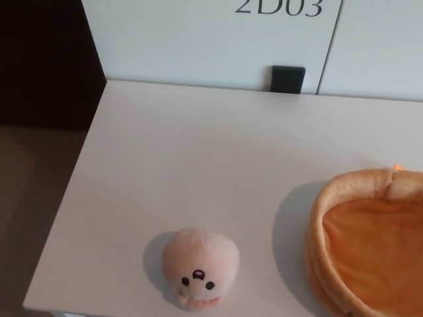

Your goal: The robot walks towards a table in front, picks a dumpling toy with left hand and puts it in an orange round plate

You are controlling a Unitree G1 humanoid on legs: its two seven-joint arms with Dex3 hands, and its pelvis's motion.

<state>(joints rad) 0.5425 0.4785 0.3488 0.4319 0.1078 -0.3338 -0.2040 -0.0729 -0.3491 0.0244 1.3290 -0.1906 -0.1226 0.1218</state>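
Note:
A pale pink plush dumpling toy [200,267] with a small black face sits near the front edge of the white table [218,152], left of centre. To its right lies the orange round plate [370,241], a soft-walled dish cut off by the picture's right and bottom edges. A gap of bare tabletop separates toy and plate. Neither of my hands shows in the head view.
A white wall panel marked "2D03" [279,8] stands behind the table, with a small black box [288,79] at its foot. The table's left edge drops to a dark floor [30,198]. The front edge runs just below the toy.

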